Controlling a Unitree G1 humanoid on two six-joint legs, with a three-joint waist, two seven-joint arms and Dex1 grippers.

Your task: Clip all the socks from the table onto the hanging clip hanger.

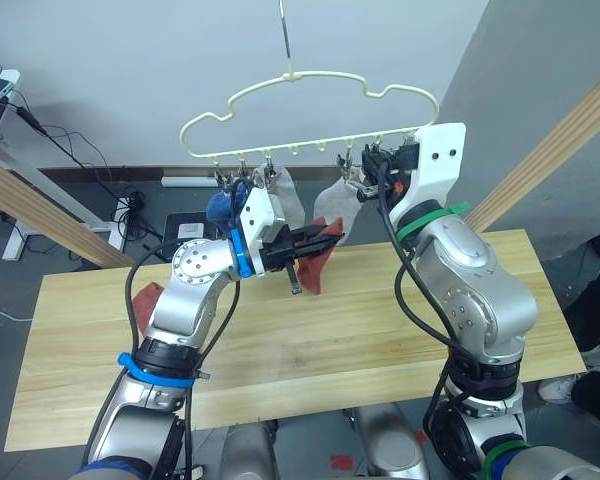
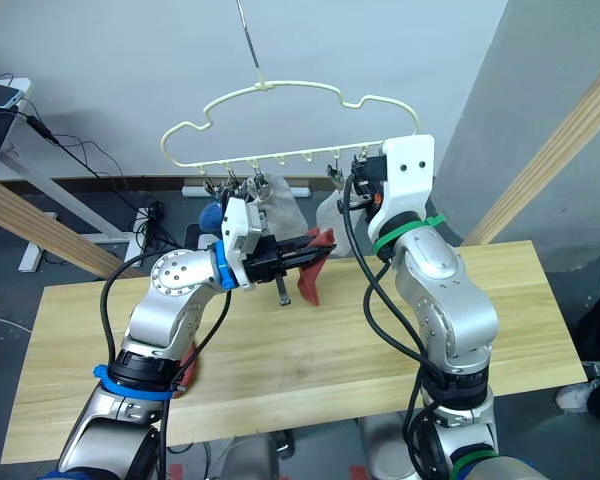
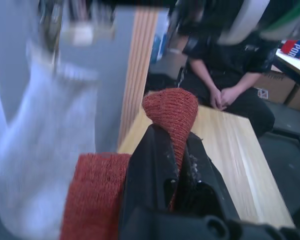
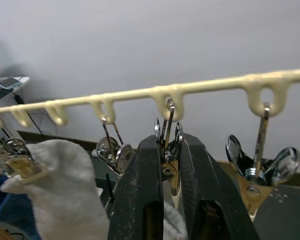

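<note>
In the left eye view, the left gripper (image 1: 325, 240) is pinching a rust-red knit sock (image 1: 318, 262) above the plank table (image 1: 310, 350), below the pale yellow wire clip hanger (image 1: 310, 110). In the right wrist view, the right gripper (image 4: 166, 150) is squeezing a metal clip (image 4: 168, 142) hanging from the frame, beside a clipped grey sock (image 4: 65, 185).

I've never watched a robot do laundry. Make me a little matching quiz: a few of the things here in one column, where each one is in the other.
Things:
1. rust-red sock
2. light grey sock
3. right claw
4. second rust-red sock

Places:
A. lying on the table
B. pinched in the left claw
C. hanging from the clip hanger
D. closed around a metal clip

Pairs: 1-B, 2-C, 3-D, 4-A
</note>
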